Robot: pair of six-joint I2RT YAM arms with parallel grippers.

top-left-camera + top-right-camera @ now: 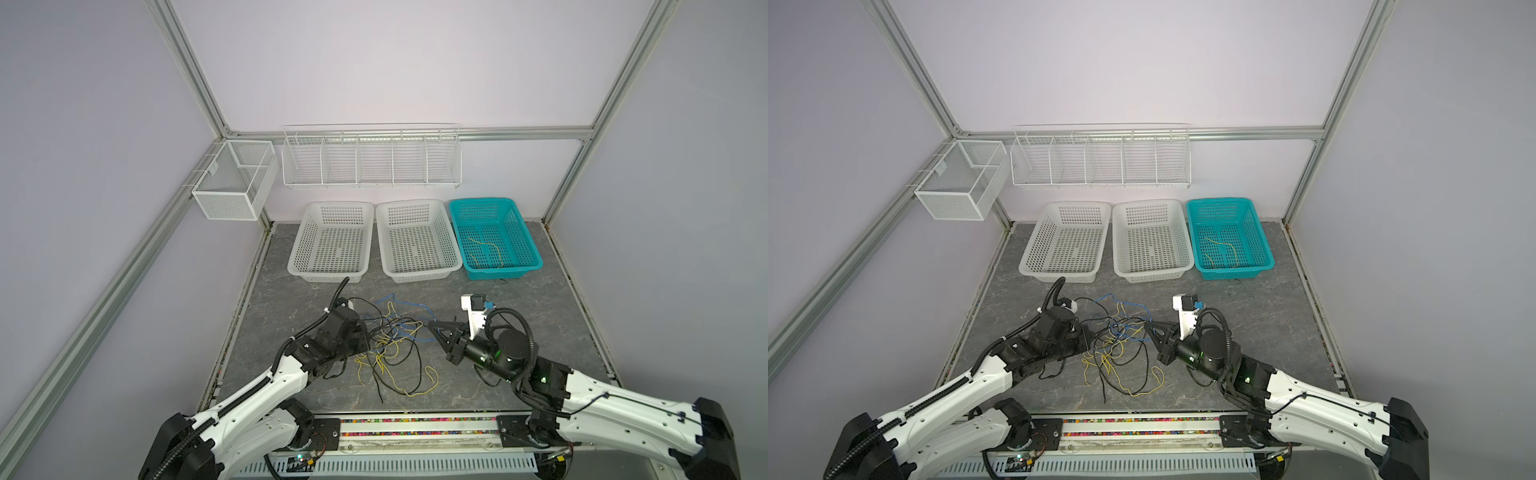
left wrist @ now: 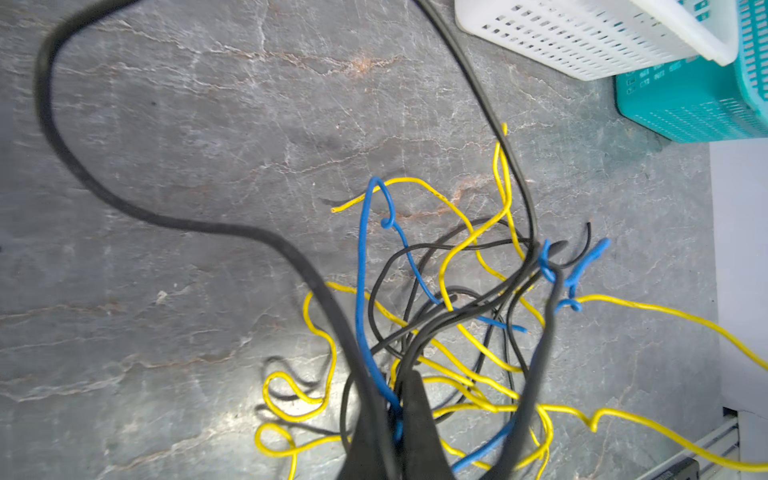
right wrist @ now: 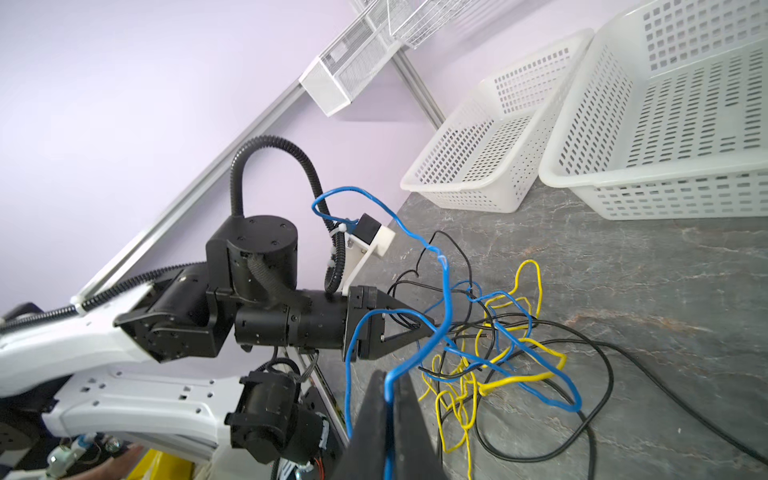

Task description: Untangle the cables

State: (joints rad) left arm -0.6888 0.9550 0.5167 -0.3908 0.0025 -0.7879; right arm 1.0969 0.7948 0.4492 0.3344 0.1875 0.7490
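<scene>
The cables (image 1: 390, 345) lie as one tangle of thin black, blue and yellow wires on the grey table between both arms, seen in both top views (image 1: 1117, 345). My left gripper (image 1: 365, 334) is at the tangle's left edge; in the left wrist view (image 2: 395, 403) it is shut on a blue cable (image 2: 361, 291), with black strands crowding the jaws. My right gripper (image 1: 430, 326) is at the tangle's right edge, shut on a blue cable (image 3: 446, 291) that rises from its tips (image 3: 388, 390). One yellow cable (image 1: 486, 249) lies apart in the teal basket.
Two white baskets (image 1: 299, 237) (image 1: 384, 241) and a teal basket (image 1: 525, 232) stand in a row at the back of the table. A wire rack (image 1: 370, 158) hangs on the wall behind, and a mesh box (image 1: 232, 183) on the left wall.
</scene>
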